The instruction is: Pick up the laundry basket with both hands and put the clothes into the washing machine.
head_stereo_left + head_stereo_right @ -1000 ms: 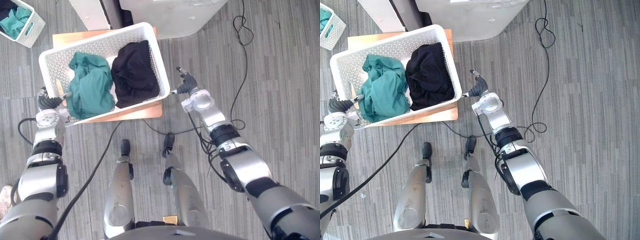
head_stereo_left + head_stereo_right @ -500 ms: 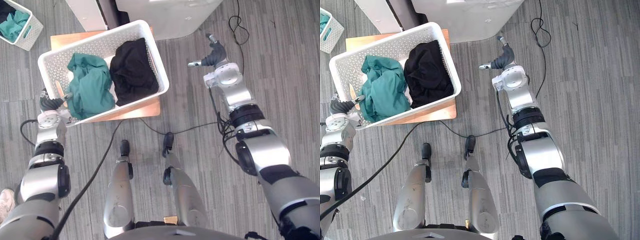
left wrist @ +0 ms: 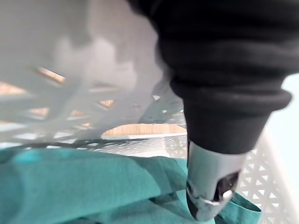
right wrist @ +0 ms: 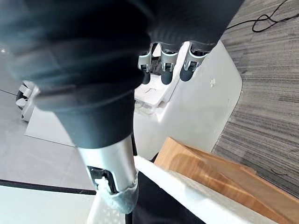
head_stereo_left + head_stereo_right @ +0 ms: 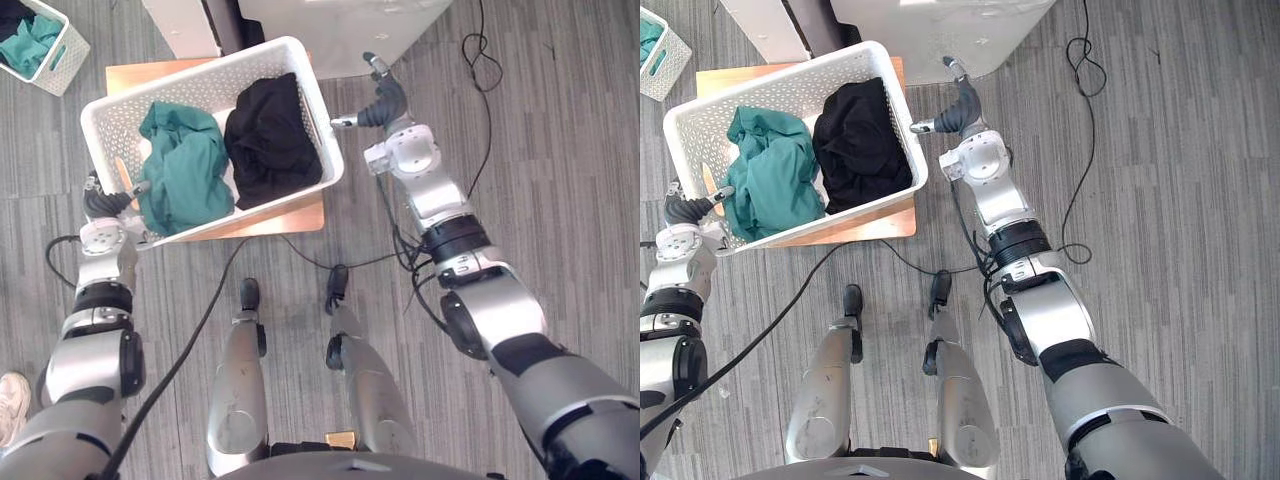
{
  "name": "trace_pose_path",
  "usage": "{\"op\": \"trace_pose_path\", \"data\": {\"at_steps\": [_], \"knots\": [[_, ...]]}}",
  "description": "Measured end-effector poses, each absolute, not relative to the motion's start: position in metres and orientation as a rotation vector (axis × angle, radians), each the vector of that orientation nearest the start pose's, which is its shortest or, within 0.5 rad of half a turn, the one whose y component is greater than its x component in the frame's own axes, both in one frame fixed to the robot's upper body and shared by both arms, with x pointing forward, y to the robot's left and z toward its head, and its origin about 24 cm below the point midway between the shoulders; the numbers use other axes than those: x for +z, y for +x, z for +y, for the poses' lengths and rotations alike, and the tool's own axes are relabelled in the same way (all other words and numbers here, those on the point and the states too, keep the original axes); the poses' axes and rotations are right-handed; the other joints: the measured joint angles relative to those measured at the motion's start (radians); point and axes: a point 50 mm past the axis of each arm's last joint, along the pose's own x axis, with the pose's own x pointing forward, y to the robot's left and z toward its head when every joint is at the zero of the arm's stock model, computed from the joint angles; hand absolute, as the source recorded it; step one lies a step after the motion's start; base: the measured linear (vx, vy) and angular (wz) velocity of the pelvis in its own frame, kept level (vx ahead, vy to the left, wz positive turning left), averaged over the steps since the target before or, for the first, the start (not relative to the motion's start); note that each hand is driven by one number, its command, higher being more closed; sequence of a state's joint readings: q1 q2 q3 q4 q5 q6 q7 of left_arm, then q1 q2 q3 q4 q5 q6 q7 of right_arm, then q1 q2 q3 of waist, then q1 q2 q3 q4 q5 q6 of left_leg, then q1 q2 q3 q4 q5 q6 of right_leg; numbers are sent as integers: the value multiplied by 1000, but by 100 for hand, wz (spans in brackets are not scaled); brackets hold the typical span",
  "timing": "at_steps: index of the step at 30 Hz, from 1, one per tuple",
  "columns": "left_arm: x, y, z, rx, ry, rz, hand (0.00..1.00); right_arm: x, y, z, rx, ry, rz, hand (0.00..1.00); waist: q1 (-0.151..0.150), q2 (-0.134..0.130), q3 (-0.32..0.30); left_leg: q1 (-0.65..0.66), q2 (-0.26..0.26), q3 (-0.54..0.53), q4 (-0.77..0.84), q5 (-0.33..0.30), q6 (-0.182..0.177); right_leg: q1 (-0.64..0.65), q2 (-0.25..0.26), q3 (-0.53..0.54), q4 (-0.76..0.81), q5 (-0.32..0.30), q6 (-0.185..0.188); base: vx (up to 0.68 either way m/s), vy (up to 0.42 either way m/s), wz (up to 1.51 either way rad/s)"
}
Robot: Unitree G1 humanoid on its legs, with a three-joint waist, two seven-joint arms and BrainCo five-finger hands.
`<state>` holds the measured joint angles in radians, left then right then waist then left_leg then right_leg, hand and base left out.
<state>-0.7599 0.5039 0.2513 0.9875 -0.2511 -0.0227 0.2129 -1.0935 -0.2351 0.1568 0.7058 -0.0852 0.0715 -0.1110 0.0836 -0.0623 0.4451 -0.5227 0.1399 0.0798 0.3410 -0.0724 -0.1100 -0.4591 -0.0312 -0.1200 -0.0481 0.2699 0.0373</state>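
The white laundry basket point(image 5: 326, 140) sits on a low wooden stand point(image 5: 296, 215), holding a teal garment point(image 5: 180, 170) and a black garment point(image 5: 268, 140). My left hand point(image 5: 100, 203) is at the basket's near left corner. Its thumb point(image 3: 210, 186) reaches over the rim above the teal garment point(image 3: 70, 182), with the hand open. My right hand point(image 5: 384, 104) hovers beside the far right corner with fingers point(image 4: 162, 65) relaxed and thumb point(image 4: 112, 182) stretched toward the rim point(image 4: 187, 191) without touching it. The white washing machine point(image 5: 340, 30) stands just beyond the basket.
A second small white basket point(image 5: 62, 52) with teal cloth sits on the floor at the far left. A black cord point(image 5: 478, 60) loops on the grey floor at the right. A person's shoe point(image 5: 10, 392) shows at the lower left edge.
My right hand left the basket's near right corner, swung out to the right, and now sits by the far right corner. The left hand has stayed on the rim.
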Motion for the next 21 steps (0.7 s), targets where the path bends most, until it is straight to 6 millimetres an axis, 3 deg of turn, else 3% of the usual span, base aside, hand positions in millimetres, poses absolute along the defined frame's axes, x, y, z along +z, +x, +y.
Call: {"op": "trace_pose_path", "data": {"at_steps": [4, 8, 20, 21], "knots": [[111, 359, 314, 570, 3, 72, 0, 206, 413, -103, 69, -424, -213, 0, 8, 0, 0, -3, -2, -2, -10, 5, 0, -6, -2, -3, 0, 0, 0, 6, -2, 1], [117, 362, 310, 559, 0, 39, 0, 194, 414, -99, 84, -418, -165, 0, 16, 0, 0, -19, -4, -11, -12, 11, 0, -17, -2, -12, 1, 0, -1, 13, -6, 5], [131, 373, 293, 522, -7, -11, 0, 189, 415, -100, 99, -419, -142, 0, 15, -1, -1, -24, -26, -32, -102, 71, 8, -34, -26, -53, 1, -8, 9, 7, -10, 13], [131, 373, 292, 521, -8, -11, 100, 189, 415, -99, 101, -421, -144, 100, 16, -1, -1, -18, -27, -30, -112, 76, 8, -34, -27, -54, 1, -8, 9, 11, -16, 5]]}}
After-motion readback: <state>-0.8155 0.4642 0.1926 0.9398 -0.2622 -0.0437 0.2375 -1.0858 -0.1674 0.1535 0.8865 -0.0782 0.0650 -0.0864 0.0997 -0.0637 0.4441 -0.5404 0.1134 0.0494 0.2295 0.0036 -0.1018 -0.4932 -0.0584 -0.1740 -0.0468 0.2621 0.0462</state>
